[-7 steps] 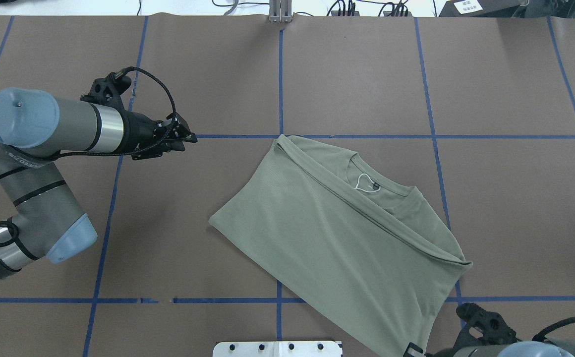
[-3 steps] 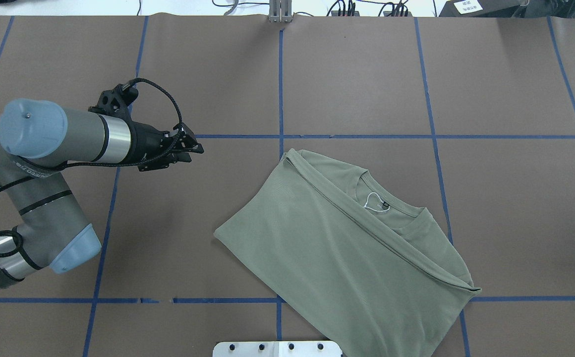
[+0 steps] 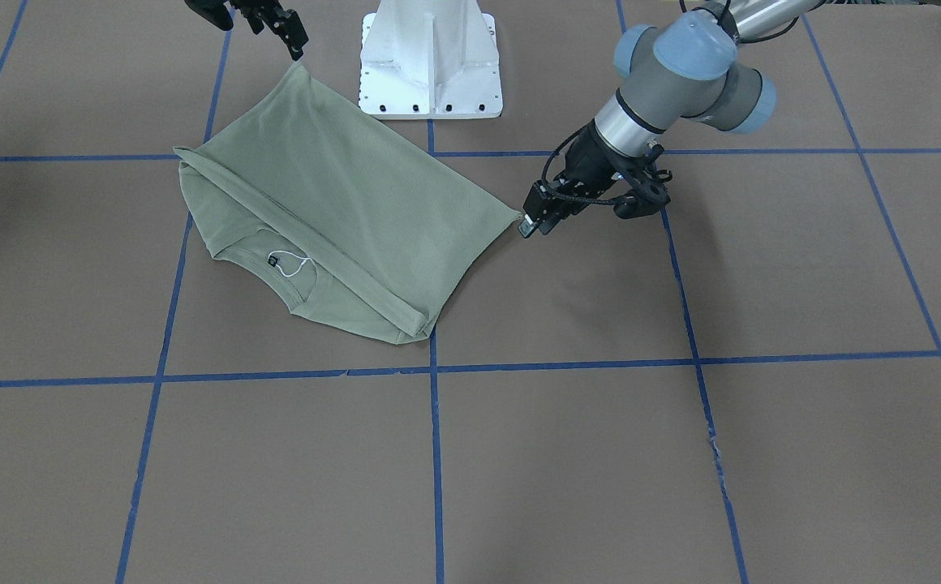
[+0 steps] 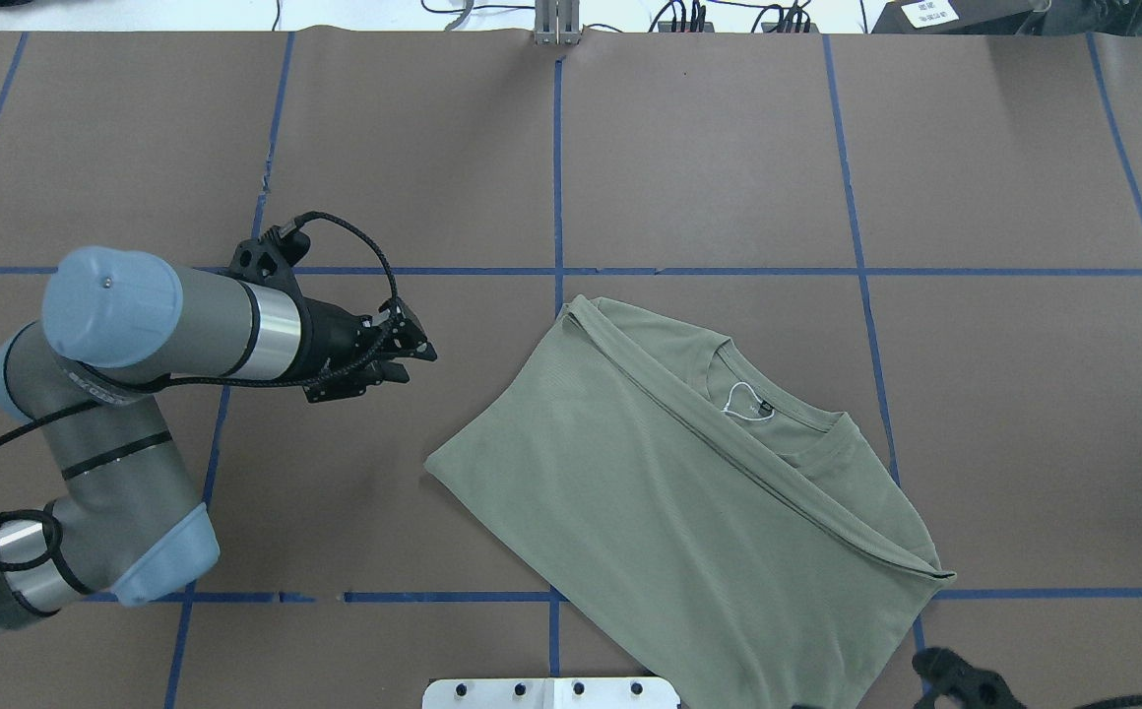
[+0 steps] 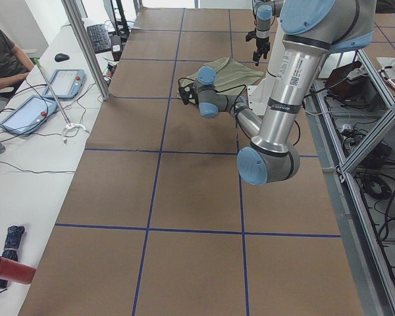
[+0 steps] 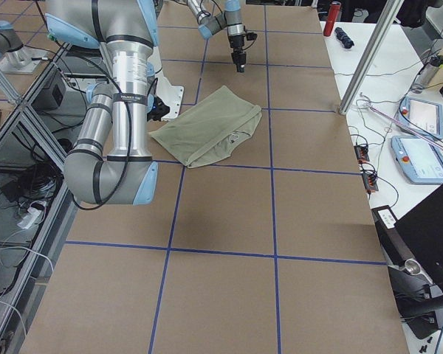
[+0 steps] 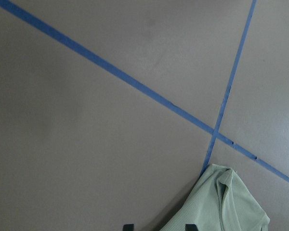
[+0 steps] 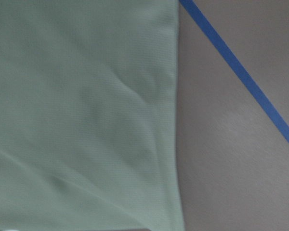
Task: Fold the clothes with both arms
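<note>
A wide bench (image 4: 709,148) covered in brown paper is marked into large squares by blue tape lines. Two silver and grey robot arms with light-blue caps reach over it. The left arm (image 4: 138,325) bends in from the overhead view's left, and the right arm (image 6: 125,88) stands near the robot's own edge.

A sage-green knit shirt (image 4: 669,492) lies flat on the bench, right of centre and close to the robot. It sits on a diagonal, with a folded layer covering much of the body and the neckline facing the far side. One corner lies just beside the white pedestal base (image 3: 430,57).

The left claw (image 4: 416,360) is empty, its fingers a moderate gap apart, near the shirt's left corner. The right claw (image 3: 288,36) sits right at the shirt's near corner; it is open and not gripping the cloth.

A white string (image 4: 740,399) loops at the neckline beside a small black label (image 4: 764,407).
</note>
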You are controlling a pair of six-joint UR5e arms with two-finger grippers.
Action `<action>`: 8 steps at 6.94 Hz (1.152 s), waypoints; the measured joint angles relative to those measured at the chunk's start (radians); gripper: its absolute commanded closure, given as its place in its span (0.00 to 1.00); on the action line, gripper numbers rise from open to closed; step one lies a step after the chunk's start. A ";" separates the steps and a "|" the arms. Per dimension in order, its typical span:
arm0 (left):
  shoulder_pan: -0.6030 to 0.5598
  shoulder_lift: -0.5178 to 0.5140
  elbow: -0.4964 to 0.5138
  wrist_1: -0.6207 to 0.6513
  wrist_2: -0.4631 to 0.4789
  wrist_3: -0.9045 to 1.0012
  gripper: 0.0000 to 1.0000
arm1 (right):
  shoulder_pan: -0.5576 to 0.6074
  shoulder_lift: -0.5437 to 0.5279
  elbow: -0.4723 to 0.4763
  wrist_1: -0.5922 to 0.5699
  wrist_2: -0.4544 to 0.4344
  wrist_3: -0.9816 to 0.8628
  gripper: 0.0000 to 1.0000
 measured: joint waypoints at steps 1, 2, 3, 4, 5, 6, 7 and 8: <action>0.076 0.000 -0.046 0.105 0.052 -0.025 0.47 | 0.124 0.034 -0.013 -0.001 0.005 -0.047 0.00; 0.149 0.002 -0.063 0.165 0.115 -0.044 0.47 | 0.244 0.078 -0.042 -0.001 0.011 -0.138 0.00; 0.198 0.006 -0.062 0.192 0.158 -0.054 0.46 | 0.359 0.126 -0.082 -0.002 0.031 -0.237 0.00; 0.217 0.008 -0.056 0.201 0.177 -0.058 0.46 | 0.450 0.168 -0.126 -0.001 0.067 -0.322 0.00; 0.226 0.007 -0.046 0.204 0.186 -0.060 0.46 | 0.510 0.197 -0.167 0.002 0.100 -0.393 0.00; 0.228 0.005 -0.038 0.205 0.190 -0.059 0.46 | 0.539 0.211 -0.191 0.003 0.115 -0.428 0.00; 0.227 0.003 -0.032 0.205 0.196 -0.057 0.46 | 0.548 0.217 -0.200 0.004 0.120 -0.441 0.00; 0.225 0.000 -0.028 0.205 0.209 -0.057 0.46 | 0.551 0.218 -0.204 0.003 0.122 -0.445 0.00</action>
